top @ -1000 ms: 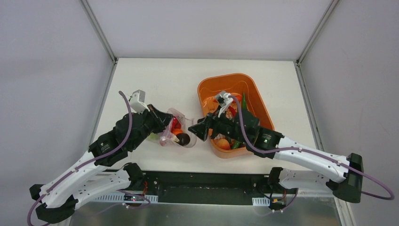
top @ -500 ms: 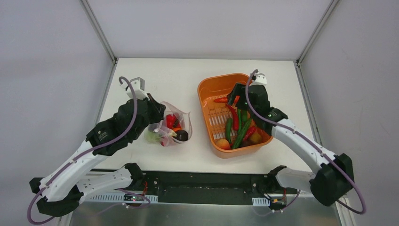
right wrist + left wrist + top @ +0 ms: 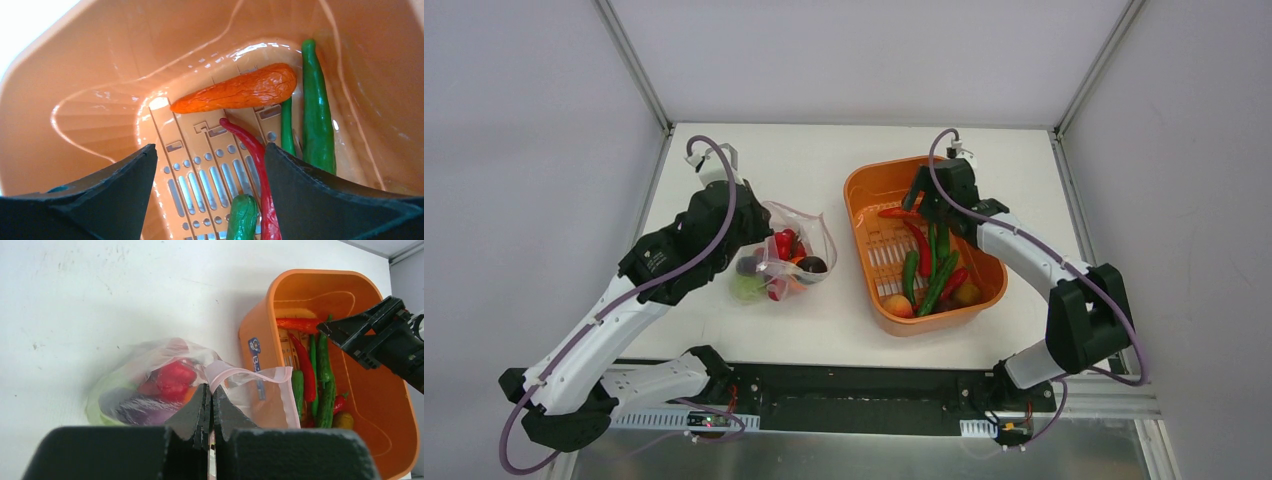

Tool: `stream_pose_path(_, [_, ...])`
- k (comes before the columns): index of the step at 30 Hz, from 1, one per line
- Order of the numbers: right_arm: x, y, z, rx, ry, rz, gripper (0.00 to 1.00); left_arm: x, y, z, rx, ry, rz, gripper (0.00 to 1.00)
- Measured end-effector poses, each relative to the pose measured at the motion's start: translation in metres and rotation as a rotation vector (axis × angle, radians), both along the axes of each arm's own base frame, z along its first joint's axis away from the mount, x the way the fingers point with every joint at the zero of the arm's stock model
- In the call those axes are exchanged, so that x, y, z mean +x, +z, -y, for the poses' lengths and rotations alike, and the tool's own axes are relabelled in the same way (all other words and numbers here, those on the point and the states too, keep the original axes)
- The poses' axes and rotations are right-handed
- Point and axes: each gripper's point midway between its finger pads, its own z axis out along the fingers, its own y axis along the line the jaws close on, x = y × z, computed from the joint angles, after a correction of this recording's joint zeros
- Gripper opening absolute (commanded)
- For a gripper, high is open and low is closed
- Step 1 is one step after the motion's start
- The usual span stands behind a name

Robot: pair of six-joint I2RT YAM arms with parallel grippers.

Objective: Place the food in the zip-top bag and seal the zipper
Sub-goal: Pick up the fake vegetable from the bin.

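My right claw (image 3: pixel 210 150) swung from clear crinkly bag (image 3: pixel 150 357) to orange plastic tub (image 3: pixel 75 65), apart over a wrinkled orange carrot (image 3: pixel 235 94). My left claw (image 3: pixel 211 396), clamped on that bag, may lose it.

Remote inspection, legible markings: I can read no text, number or brand in any view.

One item noted. In the left wrist view, a small label (image 3: pixel 256 351) sits on the outer side wall of the orange tub (image 3: pixel 254 320), on the wall facing the zip-top bag (image 3: pixel 150 375). It is blue with pale print: a rounded mark at its top, possibly a logo, and a narrow column of pale characters running down below it. The lower part is seen through the bag's clear plastic. The print is too small and blurred for me to make out a single character.

The top view and the right wrist view give me nothing legible.
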Motion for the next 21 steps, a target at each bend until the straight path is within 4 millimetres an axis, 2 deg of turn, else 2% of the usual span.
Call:
stream_pose_path(6, [0.003, -0.035, 0.005, -0.079, 0.014, -0.087, 0.73, 0.007, -0.006, -0.002, 0.017, -0.005, -0.03, 0.0])
stream_pose_path(8, [0.005, -0.042, 0.006, -0.097, 0.019, -0.108, 0.68, 0.009, -0.008, 0.0, 0.016, -0.011, -0.042, 0.0])
stream_pose_path(11, [0.005, -0.047, 0.007, -0.116, 0.043, -0.12, 0.66, 0.01, -0.011, 0.003, 0.011, -0.026, -0.053, 0.0])
stream_pose_path(15, [-0.001, -0.055, 0.002, -0.16, 0.162, -0.14, 0.59, 0.01, -0.011, 0.003, 0.013, -0.039, -0.056, 0.0])
stream_pose_path(18, [-0.003, -0.064, 0.003, -0.226, 0.244, -0.178, 0.49, 0.01, -0.01, 0.001, 0.016, -0.042, -0.054, 0.0])
stream_pose_path(21, [-0.001, -0.076, 0.003, -0.293, 0.321, -0.22, 0.48, 0.009, -0.01, 0.002, 0.016, -0.055, -0.057, 0.0])
